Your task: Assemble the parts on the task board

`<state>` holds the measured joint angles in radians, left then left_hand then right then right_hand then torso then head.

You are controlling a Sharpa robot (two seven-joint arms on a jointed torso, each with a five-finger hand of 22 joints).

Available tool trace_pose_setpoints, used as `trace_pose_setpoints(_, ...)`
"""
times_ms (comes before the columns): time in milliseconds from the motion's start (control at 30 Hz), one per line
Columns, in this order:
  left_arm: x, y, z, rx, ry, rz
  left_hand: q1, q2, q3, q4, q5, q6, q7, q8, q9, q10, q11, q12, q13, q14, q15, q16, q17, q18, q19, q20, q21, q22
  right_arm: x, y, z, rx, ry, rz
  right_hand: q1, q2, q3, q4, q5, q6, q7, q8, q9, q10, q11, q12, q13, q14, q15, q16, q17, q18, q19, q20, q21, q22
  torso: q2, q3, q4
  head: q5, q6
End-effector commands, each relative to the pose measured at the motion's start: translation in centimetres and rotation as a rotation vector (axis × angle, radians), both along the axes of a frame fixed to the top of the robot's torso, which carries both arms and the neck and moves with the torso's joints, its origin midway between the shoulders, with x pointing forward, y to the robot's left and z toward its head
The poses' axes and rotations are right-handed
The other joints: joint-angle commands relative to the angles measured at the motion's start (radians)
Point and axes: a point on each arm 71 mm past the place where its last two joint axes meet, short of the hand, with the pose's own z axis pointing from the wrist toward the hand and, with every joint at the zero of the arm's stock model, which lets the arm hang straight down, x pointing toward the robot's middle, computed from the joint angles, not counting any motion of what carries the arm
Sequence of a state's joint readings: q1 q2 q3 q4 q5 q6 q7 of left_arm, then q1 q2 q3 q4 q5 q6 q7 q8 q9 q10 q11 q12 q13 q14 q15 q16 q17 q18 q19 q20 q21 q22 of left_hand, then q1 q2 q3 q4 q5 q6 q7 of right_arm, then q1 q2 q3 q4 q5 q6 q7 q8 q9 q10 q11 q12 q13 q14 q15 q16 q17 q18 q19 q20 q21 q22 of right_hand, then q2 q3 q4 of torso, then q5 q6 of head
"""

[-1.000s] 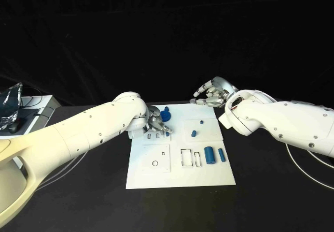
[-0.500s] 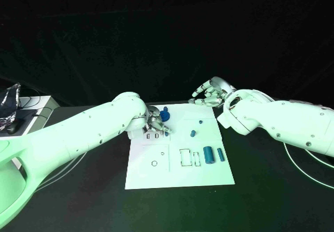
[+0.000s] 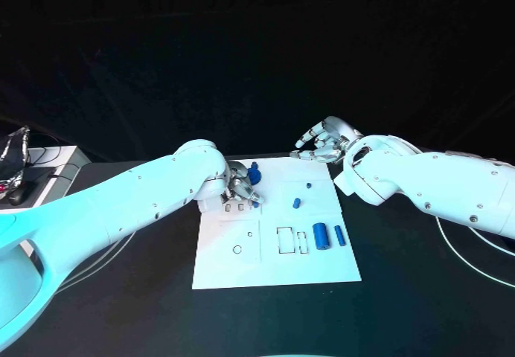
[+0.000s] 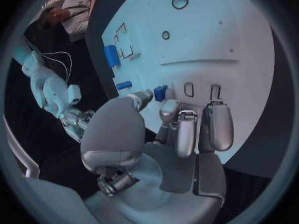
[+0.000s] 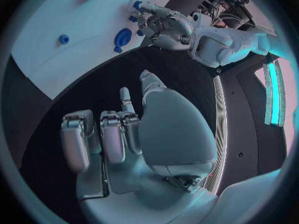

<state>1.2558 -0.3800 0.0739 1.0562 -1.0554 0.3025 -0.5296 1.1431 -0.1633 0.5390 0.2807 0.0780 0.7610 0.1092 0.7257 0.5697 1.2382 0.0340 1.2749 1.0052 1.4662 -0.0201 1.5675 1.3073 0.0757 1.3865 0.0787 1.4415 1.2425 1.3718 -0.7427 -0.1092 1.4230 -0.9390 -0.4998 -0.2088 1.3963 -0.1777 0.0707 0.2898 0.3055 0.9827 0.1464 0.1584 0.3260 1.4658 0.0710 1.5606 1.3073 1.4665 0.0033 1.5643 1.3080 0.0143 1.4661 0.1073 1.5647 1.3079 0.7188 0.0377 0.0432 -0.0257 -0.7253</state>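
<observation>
Task board [image 3: 277, 268] lies mid-counter [image 3: 418, 297]. Two cylinders [image 3: 321, 236] lie side by side at the board's right, rectangular slots [image 3: 291, 241] just left of them. Left robot hand [image 3: 240, 192] sits over the far-left corner; right robot hand [image 3: 322, 145] is beyond the far edge.

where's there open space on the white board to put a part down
The near strip of the task board, below the circle outline and rectangular slots, is bare. It is crowded at the far left corner, where the left hand works beside the blue round part.
</observation>
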Motion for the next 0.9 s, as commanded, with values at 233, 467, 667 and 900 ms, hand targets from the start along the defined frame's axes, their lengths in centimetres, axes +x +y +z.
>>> trace_pose_setpoints(233, -0.11, -0.28, 0.07, -0.023, 0.016, -0.004, 0.033, -0.028, 0.173, -0.039, 0.005, 0.008, -0.019, 0.044, 0.075, -0.004, -0.017, 0.001, 0.002, 0.105, -0.021, 0.003, 0.264, -0.007, 0.002, -0.014, 0.007, 0.003, 0.08, -0.01, -0.08, -0.021, 0.007, 0.009, 0.001, 0.003, 0.006, 0.001, -0.002, -0.009, 0.002, 0.005, 0.002, 0.095, -0.004, -0.001, 0.253, 0.104, -0.008, 0.007, 0.263, -0.014, 0.105, -0.008, 0.006, 0.263, -0.001, -0.0005, -0.0003, 0.001, -0.004)
trace_pose_setpoints(467, -0.10, -0.21, 0.09, -0.077, 0.034, 0.027, 0.005, -0.040, 0.352, -0.144, 0.022, -0.004, -0.040, 0.100, 0.186, 0.011, -0.038, -0.004, -0.001, 0.105, -0.039, 0.003, 0.264, -0.007, 0.002, -0.029, 0.005, 0.003, 0.17, -0.11, -0.13, -0.026, 0.010, 0.006, 0.001, 0.003, 0.007, 0.000, -0.001, -0.009, 0.002, 0.005, 0.002, 0.094, -0.004, -0.002, 0.253, 0.104, -0.008, 0.007, 0.263, -0.014, 0.105, -0.008, 0.006, 0.263, -0.002, -0.0002, 0.0007, -0.005, -0.004)
trace_pose_setpoints(667, -0.07, 0.14, 0.14, -0.122, 0.046, 0.060, -0.015, -0.034, 0.406, -0.200, 0.057, -0.013, -0.043, 0.116, 0.233, 0.018, -0.040, -0.012, -0.016, 0.105, -0.042, 0.003, 0.264, -0.007, 0.003, -0.032, 0.005, 0.005, 0.25, -0.22, -0.19, -0.031, 0.013, 0.004, 0.001, 0.003, 0.007, 0.000, -0.001, -0.009, 0.002, 0.005, 0.002, 0.094, -0.004, -0.002, 0.253, 0.104, -0.008, 0.007, 0.263, -0.014, 0.105, -0.008, 0.006, 0.263, -0.002, 0.0002, 0.0005, -0.002, -0.002)
trace_pose_setpoints(900, -0.33, 0.69, 0.33, -0.160, 0.052, 0.083, -0.046, -0.041, 0.432, -0.233, 0.141, 0.000, -0.046, 0.132, 0.277, 0.046, -0.044, 0.005, 0.021, 0.105, -0.046, 0.003, 0.264, -0.009, 0.010, -0.035, 0.009, 0.015, 0.30, -0.45, -0.24, -0.034, 0.016, 0.000, 0.001, 0.003, 0.007, 0.000, 0.001, -0.010, 0.002, 0.005, 0.003, 0.094, -0.004, -0.002, 0.252, 0.104, -0.008, 0.007, 0.263, -0.014, 0.105, -0.008, 0.006, 0.263, -0.004, 0.0006, 0.0045, 0.000, -0.002)
